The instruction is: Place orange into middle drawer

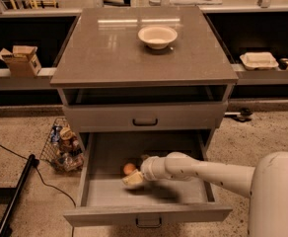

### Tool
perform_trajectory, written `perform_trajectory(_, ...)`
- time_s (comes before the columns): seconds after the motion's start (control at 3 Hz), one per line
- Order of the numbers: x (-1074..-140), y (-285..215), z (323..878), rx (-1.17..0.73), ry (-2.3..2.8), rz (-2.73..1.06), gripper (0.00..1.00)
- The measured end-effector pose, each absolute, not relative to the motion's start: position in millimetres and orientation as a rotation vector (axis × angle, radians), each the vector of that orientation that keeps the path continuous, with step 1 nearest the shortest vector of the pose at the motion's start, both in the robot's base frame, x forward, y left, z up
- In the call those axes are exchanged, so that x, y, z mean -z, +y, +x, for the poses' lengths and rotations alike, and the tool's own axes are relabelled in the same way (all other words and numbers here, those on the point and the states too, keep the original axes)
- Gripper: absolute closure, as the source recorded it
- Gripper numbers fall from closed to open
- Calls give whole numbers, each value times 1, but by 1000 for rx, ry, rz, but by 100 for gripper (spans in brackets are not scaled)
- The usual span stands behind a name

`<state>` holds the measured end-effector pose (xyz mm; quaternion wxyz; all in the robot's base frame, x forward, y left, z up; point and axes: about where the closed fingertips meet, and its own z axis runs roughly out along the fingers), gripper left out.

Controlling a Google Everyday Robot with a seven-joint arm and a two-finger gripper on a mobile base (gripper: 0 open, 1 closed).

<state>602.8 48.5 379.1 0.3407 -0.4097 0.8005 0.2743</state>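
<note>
One orange [129, 169]: on the open drawer's floor, left of centre. Likely light, firm, smooth and apt to roll, so best taken across its widest girth.
Gripper [133, 180]: inside the drawer, just beside the orange on the near side. Cannot tell how far open it is, or whether it holds anything.
Middle drawer [183, 214]: pulled out, grey inside.
Hidden: whether gripper and orange touch; the arm covers the right floor.
</note>
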Motion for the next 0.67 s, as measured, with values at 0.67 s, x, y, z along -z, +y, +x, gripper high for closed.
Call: perform_trajectory(0.67, -426, -15, 599, -755, 2148, -1100, 0)
